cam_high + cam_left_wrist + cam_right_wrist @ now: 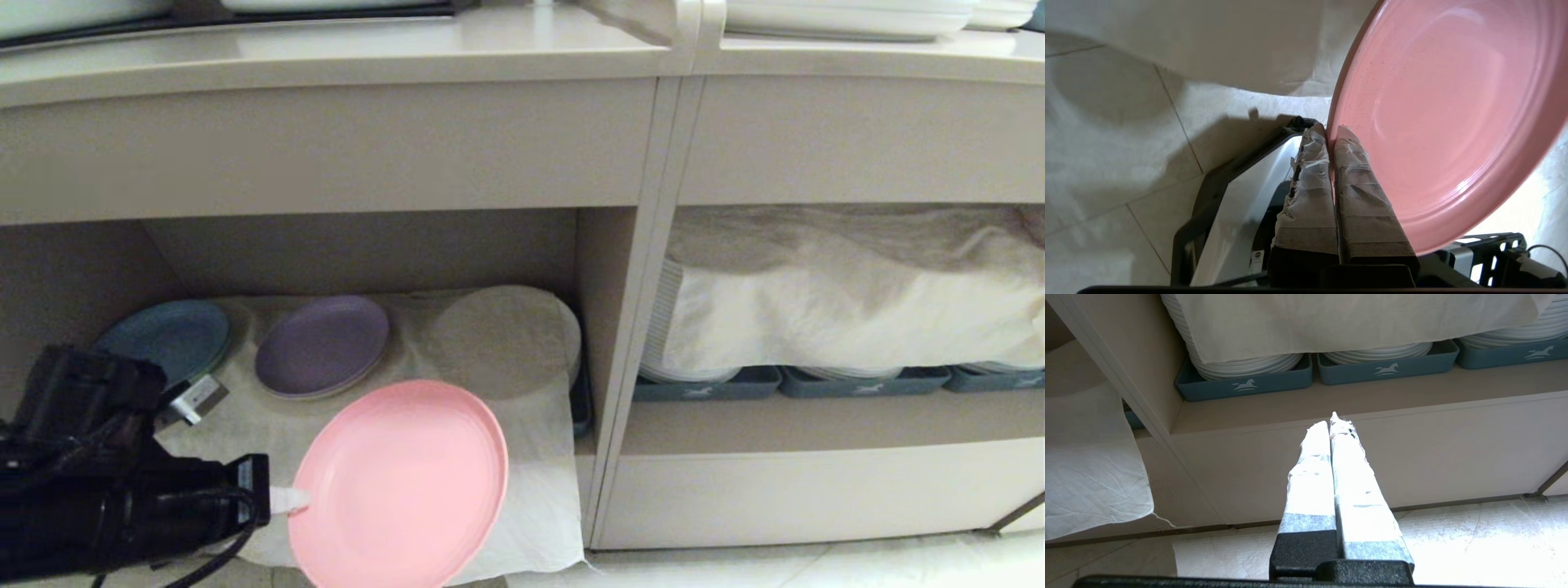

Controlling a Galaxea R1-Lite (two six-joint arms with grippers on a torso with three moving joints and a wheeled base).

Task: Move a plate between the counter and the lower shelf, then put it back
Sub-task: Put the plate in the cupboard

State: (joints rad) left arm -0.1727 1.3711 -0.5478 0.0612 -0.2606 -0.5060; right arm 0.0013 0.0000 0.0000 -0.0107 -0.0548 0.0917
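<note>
The left gripper [1331, 132], its tape-wrapped jaws clenched on the rim, grasps the small round pink plate [400, 482], holding it tilted in the air in front of the lower shelf [539, 523] and over the hanging edge of the thin white cloth [531, 498] draped there. Behind the plate, a purple plate [322, 345] and a blue plate [167, 336] lie on the cloth-covered stacks. The right gripper [1332, 421], jaws pressed together on nothing, hangs before the neighbouring cubby, where stacked white plates [1249, 363] sit in grey-blue trays [1245, 381] under another cloth. The beige surface [326, 53] runs along the top, above both cubbies.
</note>
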